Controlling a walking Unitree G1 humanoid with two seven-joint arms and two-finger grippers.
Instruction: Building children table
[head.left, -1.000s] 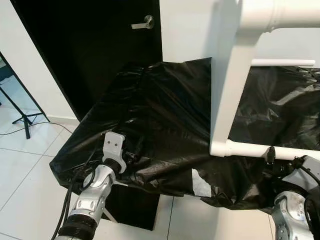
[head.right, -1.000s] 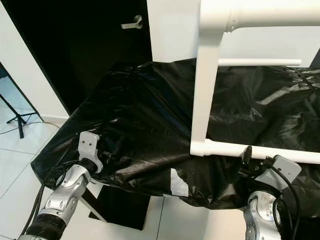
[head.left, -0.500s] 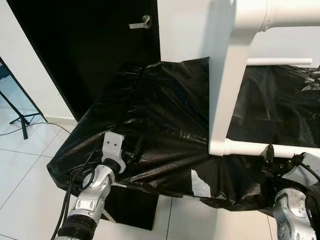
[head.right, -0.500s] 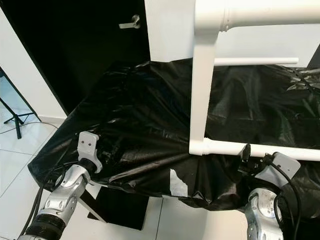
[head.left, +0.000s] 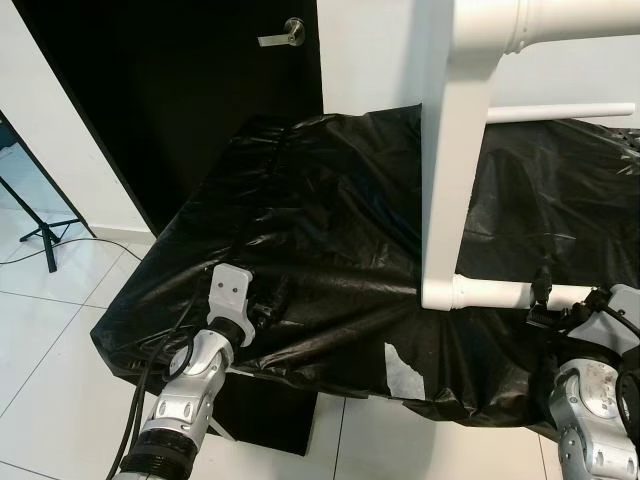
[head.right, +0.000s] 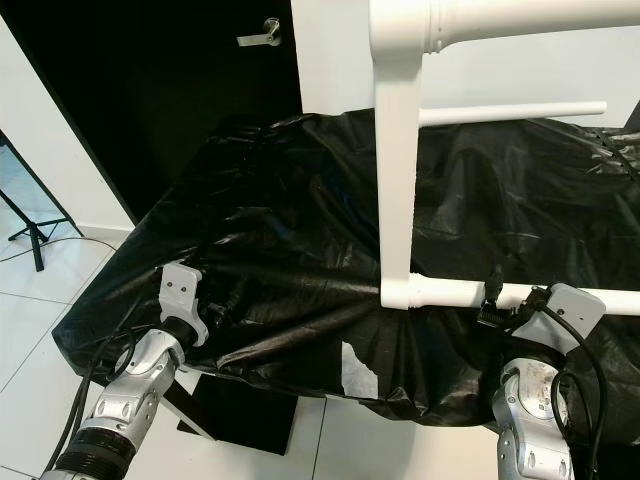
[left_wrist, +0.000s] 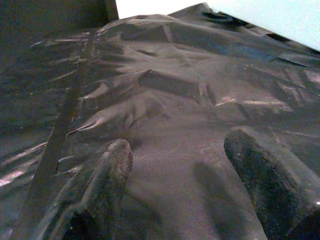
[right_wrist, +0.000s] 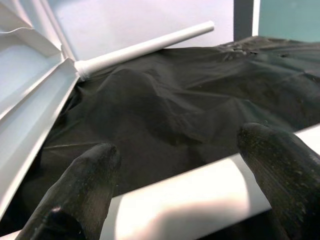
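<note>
A white tubular table frame (head.left: 448, 190) stands on crinkled black plastic sheeting (head.left: 310, 240), filling the upper right of the head views. Its lower white crossbar (right_wrist: 190, 192) runs crosswise beneath the spread fingers (right_wrist: 75, 195) of the right gripper (head.right: 492, 300) at lower right; whether the fingers touch it I cannot tell. At lower left, the left gripper (left_wrist: 185, 165) is held open just above the sheeting, near its front edge.
</note>
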